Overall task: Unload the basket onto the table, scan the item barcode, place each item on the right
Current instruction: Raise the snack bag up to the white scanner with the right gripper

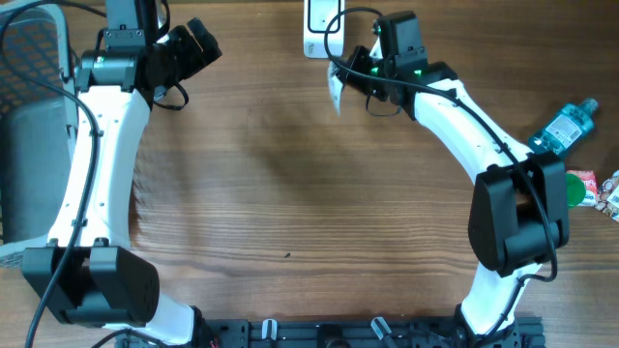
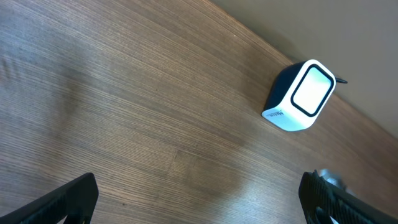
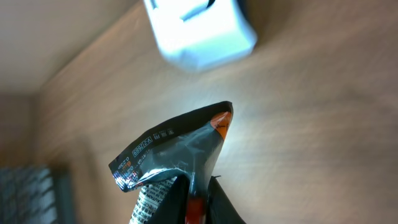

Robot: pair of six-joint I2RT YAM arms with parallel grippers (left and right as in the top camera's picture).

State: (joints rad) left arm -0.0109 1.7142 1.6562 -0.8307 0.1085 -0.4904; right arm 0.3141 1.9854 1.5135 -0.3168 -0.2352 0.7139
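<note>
Crumpled snack packet (image 3: 177, 155), clamped in the right gripper (image 3: 199, 202) near the scanner (image 3: 202, 31), could fail to register because its creased, glossy foil sits angled, while the left gripper (image 1: 198, 43) hangs wide open.

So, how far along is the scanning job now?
Done: the right gripper is shut on a foil snack packet, so the pick looks complete. In hand: the packet is held close to the white barcode scanner. Left: no view shows the barcode facing the scanner window, so the scan seems still to come. The left gripper is open and empty.
</note>
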